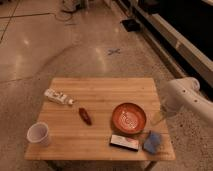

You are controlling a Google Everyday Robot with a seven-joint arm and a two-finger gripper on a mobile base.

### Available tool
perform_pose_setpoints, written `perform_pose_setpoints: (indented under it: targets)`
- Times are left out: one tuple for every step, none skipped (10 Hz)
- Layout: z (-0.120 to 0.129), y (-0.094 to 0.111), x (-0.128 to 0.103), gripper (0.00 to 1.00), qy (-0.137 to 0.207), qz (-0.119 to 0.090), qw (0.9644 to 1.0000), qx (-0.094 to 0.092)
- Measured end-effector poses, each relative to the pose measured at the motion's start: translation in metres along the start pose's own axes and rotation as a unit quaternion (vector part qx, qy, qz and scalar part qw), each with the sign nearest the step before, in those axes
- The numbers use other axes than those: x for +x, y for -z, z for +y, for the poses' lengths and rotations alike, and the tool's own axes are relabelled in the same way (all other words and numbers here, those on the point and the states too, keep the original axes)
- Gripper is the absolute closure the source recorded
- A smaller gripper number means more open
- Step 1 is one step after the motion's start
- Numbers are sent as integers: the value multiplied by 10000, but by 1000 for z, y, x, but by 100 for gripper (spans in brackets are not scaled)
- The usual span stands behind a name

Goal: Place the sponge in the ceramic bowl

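Note:
The light-blue sponge [152,141] lies at the front right corner of the wooden table [100,90]. Left of it and a little farther back sits the orange-red ceramic bowl [129,118], with nothing inside it. My white arm [186,96] reaches in from the right. Its gripper [160,117] hangs at the table's right edge, just right of the bowl and behind the sponge, holding nothing that I can see.
A flat white-and-red packet [124,142] lies in front of the bowl, beside the sponge. A small dark red object [85,116] rests mid-table, a white tube [58,97] at the left, and a white cup [39,134] at the front left corner.

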Motion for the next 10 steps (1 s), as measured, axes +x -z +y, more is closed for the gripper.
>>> perform_pose_setpoints:
  targets:
    - [-4, -3, -9, 20, -132, -19, 9999, 7]
    - [-11, -8, -22, 20, -310, -71, 9995, 35]
    - [-19, -12, -29, 20, -415, -116, 9991, 56]
    - [-26, -17, -34, 20, -470, -163, 9987, 62]
    - [-37, -23, -37, 20, -531, -209, 9983, 81]
    - [-43, -27, -38, 20, -558, -235, 9981, 97]
    - [-49, -29, -37, 20, -559, -255, 9981, 105]
    - [-57, -30, -34, 20, -542, -263, 9981, 103]
    - [-62, -32, -31, 20, -525, -258, 9983, 77]
    - [-65, -35, -29, 20, -524, -243, 9983, 57]
